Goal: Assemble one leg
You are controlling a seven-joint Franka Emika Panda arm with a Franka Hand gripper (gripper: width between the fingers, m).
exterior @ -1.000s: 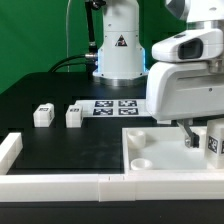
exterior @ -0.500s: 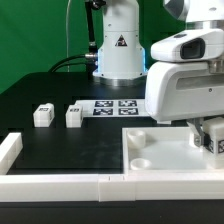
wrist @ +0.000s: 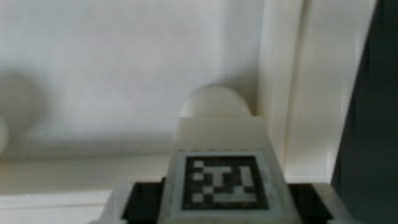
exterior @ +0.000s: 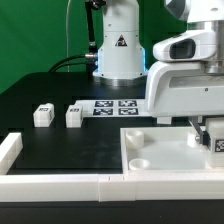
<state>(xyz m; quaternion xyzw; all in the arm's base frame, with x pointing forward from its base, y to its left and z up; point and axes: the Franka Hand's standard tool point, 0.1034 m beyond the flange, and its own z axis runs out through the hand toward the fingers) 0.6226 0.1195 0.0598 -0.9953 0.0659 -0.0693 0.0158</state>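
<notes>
My gripper is shut on a white leg with a black-and-white tag, holding it over the right side of the large white square panel at the exterior view's right. In the wrist view the leg fills the middle, its tag facing the camera, with dark fingers pressed against both its sides. Its tip lies near a rounded socket by the panel's raised rim. Two other legs stand on the black table at the left.
The marker board lies in front of the robot's white base. Long white bars run along the table's front edge, with one short bar at the left.
My gripper has closed on the leg over the panel. The two legs on the table have not moved.
</notes>
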